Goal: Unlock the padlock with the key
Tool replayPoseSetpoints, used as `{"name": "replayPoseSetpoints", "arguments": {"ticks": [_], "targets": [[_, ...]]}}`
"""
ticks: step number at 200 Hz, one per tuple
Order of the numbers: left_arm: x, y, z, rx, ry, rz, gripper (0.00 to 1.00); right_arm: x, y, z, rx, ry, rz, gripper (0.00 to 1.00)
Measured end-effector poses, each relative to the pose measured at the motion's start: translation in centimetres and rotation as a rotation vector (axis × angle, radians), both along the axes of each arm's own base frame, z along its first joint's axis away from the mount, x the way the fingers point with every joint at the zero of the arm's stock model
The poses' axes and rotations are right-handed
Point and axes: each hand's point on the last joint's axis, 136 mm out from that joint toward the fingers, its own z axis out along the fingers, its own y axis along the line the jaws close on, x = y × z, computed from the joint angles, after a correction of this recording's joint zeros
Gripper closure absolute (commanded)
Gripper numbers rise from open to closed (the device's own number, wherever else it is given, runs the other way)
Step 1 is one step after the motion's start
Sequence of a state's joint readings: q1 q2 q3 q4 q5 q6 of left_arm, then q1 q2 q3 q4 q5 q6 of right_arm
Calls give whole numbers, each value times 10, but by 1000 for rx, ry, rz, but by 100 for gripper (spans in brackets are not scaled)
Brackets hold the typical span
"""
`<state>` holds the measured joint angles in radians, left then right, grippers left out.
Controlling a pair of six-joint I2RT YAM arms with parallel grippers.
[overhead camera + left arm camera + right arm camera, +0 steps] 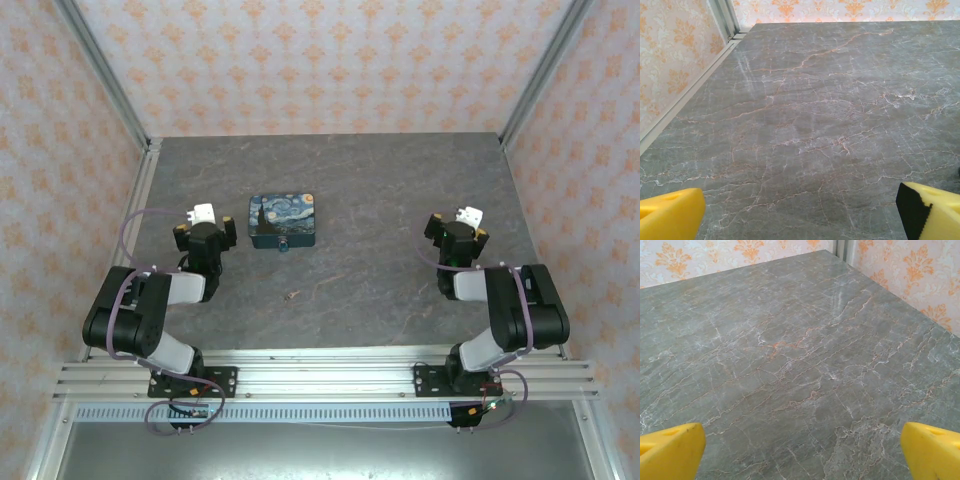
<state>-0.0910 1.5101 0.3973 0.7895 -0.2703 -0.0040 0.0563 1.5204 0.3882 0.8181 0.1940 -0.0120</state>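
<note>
My left gripper [800,215] and right gripper [802,452] gape wide; Starry Night tin [284,220] sits lidded, padlock [284,244] at its near edge.

Both arms [140,310] black and grey, purple cables [124,235], white wrist cameras [203,213]; yellow fingers [670,214], seemingly black-padded.

Overhead rear view, wrists near shared table [380,270]

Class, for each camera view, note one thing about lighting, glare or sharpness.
Top external: even, soft light with hardly any shadow; the padlock and key are mere specks. Left wrist: a pale sheen on the table at the far left, veins sharp. Right wrist: sharp marble veins, with a mild sheen towards the far right.
</note>
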Motion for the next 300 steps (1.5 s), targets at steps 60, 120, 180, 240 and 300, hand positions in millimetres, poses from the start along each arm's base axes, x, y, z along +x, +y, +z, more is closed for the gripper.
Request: {"name": "replayPoseSetpoints", "arguments": {"ticks": [60, 120, 180, 240, 300], "targets": [[0, 0, 0, 0, 0, 0, 0, 0, 1, -1, 1, 4, 8, 0], [0, 0, 0, 0, 0, 0, 0, 0, 1, -1, 2, 4, 8, 0], [0, 0, 0, 0, 0, 0, 0, 0, 1, -1, 2, 4, 8, 0], [0, 1, 0, -1, 0, 1, 0, 0, 1, -1, 2, 3, 9, 0], [1, 2, 1, -5, 47, 6, 0, 6, 9, -2, 2, 61, 57, 0]]}}
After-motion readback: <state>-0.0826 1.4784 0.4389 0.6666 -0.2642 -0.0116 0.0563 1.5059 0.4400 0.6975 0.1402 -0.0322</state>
